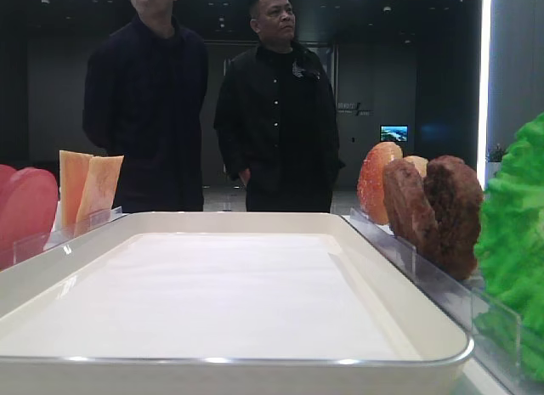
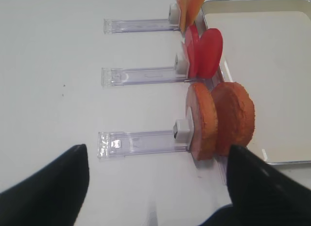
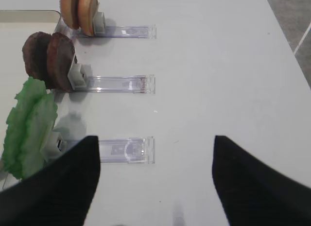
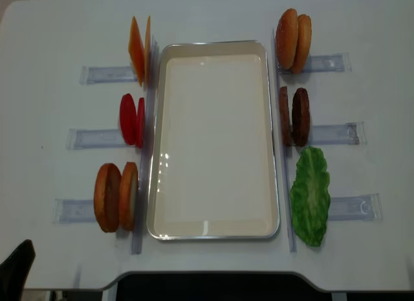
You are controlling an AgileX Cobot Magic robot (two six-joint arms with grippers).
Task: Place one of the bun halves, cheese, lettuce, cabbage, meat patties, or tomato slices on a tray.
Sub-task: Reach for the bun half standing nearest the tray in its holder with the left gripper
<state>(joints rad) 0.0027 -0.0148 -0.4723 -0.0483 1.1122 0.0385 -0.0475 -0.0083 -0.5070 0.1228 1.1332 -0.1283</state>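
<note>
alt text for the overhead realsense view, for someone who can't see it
An empty white tray sits mid-table. Upright in clear holders on its left: cheese, tomato slices, bun halves. On its right: more buns, meat patties, lettuce.

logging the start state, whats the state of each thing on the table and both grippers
tray: empty, flat between the racks
cheese: upright in holder
tomato slices: upright in holder
bun halves: upright pair, near left
top buns: upright pair, far right
meat patties: upright pair
lettuce: in holder, leaning
left gripper: open, holding nothing
right gripper: open, holding nothing
</note>
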